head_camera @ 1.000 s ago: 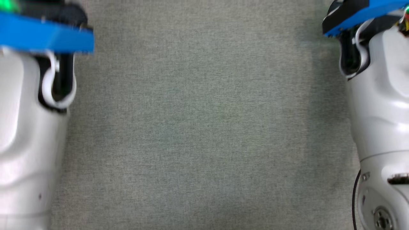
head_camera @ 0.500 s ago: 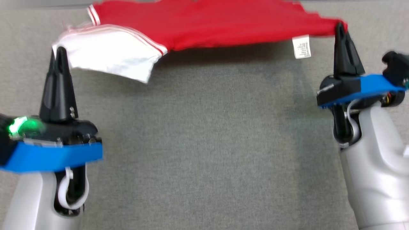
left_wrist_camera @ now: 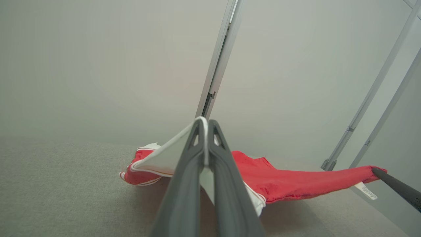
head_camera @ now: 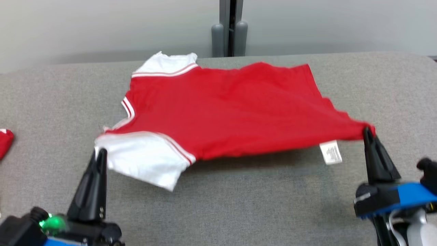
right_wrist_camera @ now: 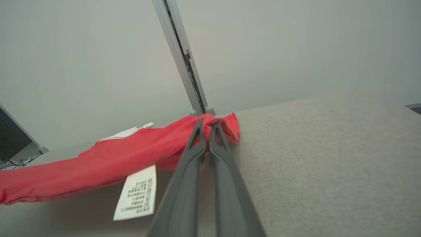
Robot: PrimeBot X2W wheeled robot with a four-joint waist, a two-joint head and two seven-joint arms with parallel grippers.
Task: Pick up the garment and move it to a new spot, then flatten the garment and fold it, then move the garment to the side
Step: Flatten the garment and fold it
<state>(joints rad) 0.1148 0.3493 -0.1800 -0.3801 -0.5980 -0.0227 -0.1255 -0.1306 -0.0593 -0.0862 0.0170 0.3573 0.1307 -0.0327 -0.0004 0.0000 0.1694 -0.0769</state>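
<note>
My left gripper [head_camera: 99,152] has its fingers clamped together on the white sleeve [head_camera: 143,160] of the red T-shirt [head_camera: 225,109], which is spread over the middle of the grey cloth table [head_camera: 239,205] with its near edge lifted. Its long axis runs left to right, neck and sleeves toward my left, hem toward my right. My right gripper [head_camera: 368,131] is pinched tight on the hem corner, just beside the white care label [head_camera: 330,152].

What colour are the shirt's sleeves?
White sleeves, edged with thin red stripes. Best seen in the head view.
</note>
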